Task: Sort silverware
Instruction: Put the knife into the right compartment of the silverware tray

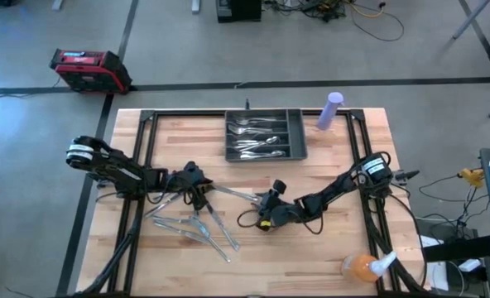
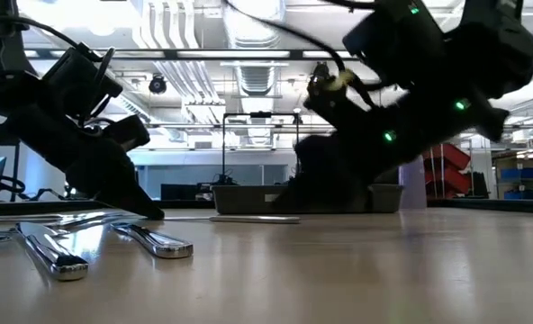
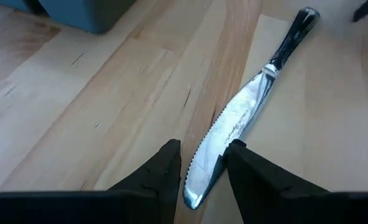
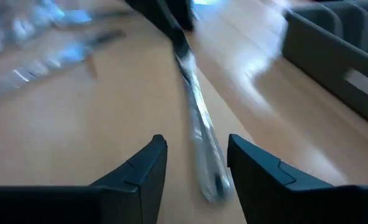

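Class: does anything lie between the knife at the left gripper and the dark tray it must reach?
Nothing visible does. The knife lies between the left gripper jaws; bare wood runs to the tray.

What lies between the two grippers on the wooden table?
One shiny serrated metal knife: the high view shows it spanning the gap, its blade tip between the left gripper fingers, its handle toward the right gripper.

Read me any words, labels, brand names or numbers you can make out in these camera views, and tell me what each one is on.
No text can be read in any view.
Red case on the floor: a light label on top, too small to read.
White bands on the left arm and the right arm: markings too small to read.
Knife, tray, purple bottle: no lettering shows.
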Robot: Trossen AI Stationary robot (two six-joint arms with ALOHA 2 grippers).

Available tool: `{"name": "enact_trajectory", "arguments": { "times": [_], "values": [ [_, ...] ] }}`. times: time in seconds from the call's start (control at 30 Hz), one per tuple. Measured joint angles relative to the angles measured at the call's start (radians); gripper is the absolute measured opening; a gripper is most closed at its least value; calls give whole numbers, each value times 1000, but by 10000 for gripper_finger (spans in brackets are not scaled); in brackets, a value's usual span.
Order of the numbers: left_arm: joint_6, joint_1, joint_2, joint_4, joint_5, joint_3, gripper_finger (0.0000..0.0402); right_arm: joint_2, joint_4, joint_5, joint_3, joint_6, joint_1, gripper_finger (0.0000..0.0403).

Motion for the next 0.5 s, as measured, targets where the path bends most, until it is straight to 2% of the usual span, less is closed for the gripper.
{"name": "enact_trajectory", "arguments": {
  "times": [0.07, 0.27, 0.33, 0.43, 0.5],
  "values": [
    [-2, 0, -34, -15, 19, 2, 118, -2, 25, -33, -2, -19, -10, 147],
    [28, -1, -159, -90, 12, 31, 115, -2, 34, -27, -8, -44, -23, 140],
    [48, -1, -194, -172, 11, 44, 95, -1, 28, -26, -10, -38, -32, 136],
    [60, -1, -214, -239, 8, 56, 31, -1, 31, -26, -12, -41, -44, 131],
    [61, -1, -210, -268, 26, 44, 10, -1, 30, -25, -15, -62, -49, 126]
  ]
}}
